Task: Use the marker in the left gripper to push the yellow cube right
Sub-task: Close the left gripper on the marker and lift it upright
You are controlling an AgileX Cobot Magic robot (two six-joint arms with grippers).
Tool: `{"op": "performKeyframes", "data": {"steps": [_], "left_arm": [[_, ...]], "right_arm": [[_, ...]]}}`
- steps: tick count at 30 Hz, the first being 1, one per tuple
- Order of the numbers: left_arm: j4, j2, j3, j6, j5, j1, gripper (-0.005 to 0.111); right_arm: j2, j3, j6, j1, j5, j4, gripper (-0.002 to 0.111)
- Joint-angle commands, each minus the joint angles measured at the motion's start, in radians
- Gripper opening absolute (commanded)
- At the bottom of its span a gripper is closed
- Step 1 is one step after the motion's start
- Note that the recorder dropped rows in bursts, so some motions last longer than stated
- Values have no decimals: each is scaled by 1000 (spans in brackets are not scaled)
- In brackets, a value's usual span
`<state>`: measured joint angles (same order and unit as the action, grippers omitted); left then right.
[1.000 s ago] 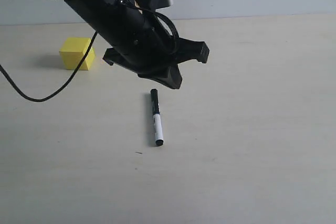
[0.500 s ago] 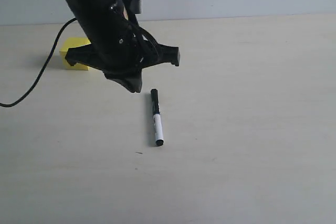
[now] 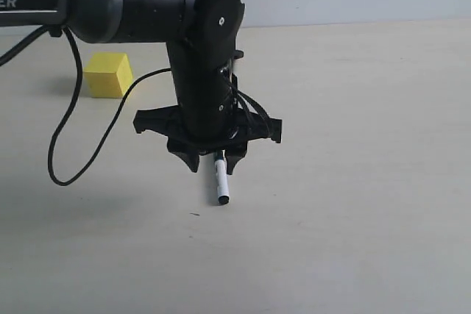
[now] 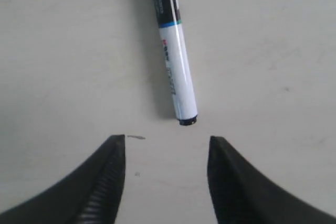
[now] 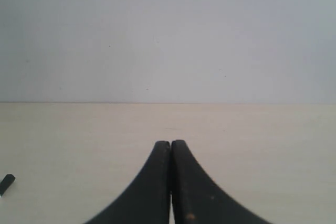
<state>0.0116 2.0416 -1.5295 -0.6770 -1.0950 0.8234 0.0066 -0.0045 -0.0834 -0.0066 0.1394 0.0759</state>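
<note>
White-barrelled and glossy, the marker lies flat on the pale matte bench. Its long axis runs away from the exterior camera, black butt end nearest, cap end hidden beneath the left gripper. Its black jaws stand wide apart and empty, ribbed pads either side of the marker's line. Half a second ago this gripper hung higher, left of the marker, covering part of the yellow cube; now it has dropped over the marker, which has not shifted. The matte, square-edged cube shows whole, well apart from the marker, to its far left. On the right gripper the smooth jaws are pressed together on nothing
</note>
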Motion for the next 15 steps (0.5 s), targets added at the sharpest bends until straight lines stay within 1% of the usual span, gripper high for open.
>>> {"op": "performKeyframes", "data": {"steps": [1, 3, 5, 10, 15], "left_arm": [[-2, 16, -9, -3, 50, -12, 49], [-12, 25, -9, -9, 64, -28, 54], [-25, 32, -9, -9, 76, -36, 57], [-27, 66, -9, -9, 137, -40, 57], [-34, 108, -9, -9, 145, -40, 57]], "right_arm": [[-7, 4, 1, 1, -5, 1, 0], [-7, 4, 1, 1, -5, 1, 0], [-7, 4, 1, 1, -5, 1, 0], [-7, 4, 1, 1, -5, 1, 0], [-7, 4, 1, 1, -5, 1, 0]]}}
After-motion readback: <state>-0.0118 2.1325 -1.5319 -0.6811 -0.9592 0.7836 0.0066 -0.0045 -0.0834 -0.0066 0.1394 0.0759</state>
